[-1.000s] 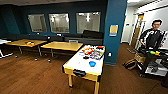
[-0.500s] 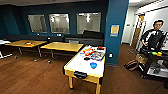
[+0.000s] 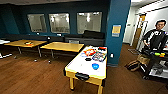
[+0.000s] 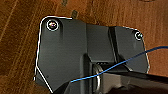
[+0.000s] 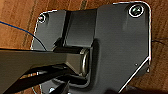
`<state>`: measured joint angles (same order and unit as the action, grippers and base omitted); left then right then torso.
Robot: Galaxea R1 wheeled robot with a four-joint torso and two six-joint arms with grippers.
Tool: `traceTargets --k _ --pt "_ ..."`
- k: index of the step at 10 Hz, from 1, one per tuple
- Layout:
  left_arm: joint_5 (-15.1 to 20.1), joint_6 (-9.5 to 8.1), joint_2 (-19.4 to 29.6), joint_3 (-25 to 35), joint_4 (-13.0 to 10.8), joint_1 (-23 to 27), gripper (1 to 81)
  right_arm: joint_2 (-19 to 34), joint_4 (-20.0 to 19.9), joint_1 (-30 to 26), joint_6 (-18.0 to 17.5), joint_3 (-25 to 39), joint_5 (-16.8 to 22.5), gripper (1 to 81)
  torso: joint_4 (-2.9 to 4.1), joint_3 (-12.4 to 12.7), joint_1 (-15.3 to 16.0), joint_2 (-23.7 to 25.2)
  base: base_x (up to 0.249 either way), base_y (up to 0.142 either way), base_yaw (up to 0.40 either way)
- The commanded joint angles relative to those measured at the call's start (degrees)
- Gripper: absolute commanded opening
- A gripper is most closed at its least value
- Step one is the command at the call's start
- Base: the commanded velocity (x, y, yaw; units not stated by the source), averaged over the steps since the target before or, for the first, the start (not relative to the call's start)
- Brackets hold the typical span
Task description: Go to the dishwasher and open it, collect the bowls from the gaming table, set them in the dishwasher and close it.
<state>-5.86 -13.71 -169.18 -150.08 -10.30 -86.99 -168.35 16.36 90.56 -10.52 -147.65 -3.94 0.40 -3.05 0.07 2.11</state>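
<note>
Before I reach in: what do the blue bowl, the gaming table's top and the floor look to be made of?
The small round blue bowl: probably plastic, uniformly bright. The yellow-rimmed gaming table: smooth white top with slight sheen, likely laminate. The brown plank floor: wood or wood-look, visible grain lines.

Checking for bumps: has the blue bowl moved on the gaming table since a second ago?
No. The blue bowl keeps its spot on the gaming table, near the black bowl.

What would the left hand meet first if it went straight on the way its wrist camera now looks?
Probably the wooden floor: it lies behind the robot's own dark plate in the left wrist view, with nothing visible between. Depth is unclear, and the hand itself cannot be made out.
</note>
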Motion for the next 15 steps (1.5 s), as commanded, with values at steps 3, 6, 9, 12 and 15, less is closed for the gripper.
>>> traceTargets --k 3,6,9,12,15 --pt "2.70 -0.08 0.15 0.13 -0.33 2.49 81.1 0.62 0.69 -2.09 0.15 0.27 2.71 81.1 0.00 0.00 -0.05 0.00 0.000 0.079 0.000" --pt "2.70 -0.08 0.15 0.22 -0.33 2.57 81.1 0.62 0.69 -2.09 0.15 0.18 2.71 81.1 0.00 -0.02 -0.02 -0.02 0.000 0.079 0.000" --pt "2.70 -0.08 0.07 0.22 -0.33 2.57 81.1 0.62 0.69 -2.09 0.15 0.18 2.71 81.1 0.00 -0.02 -0.05 -0.02 0.000 0.084 0.000" --pt "2.70 0.00 0.07 0.22 -0.33 2.57 81.1 0.62 0.69 -2.09 0.15 0.18 2.71 81.1 0.00 -0.02 -0.05 -0.02 0.126 0.084 0.000" --pt "2.70 0.00 0.07 0.22 -0.33 2.57 81.1 0.62 0.69 -2.09 0.15 0.18 2.71 81.1 0.00 0.00 -0.07 0.04 0.160 0.077 0.000"
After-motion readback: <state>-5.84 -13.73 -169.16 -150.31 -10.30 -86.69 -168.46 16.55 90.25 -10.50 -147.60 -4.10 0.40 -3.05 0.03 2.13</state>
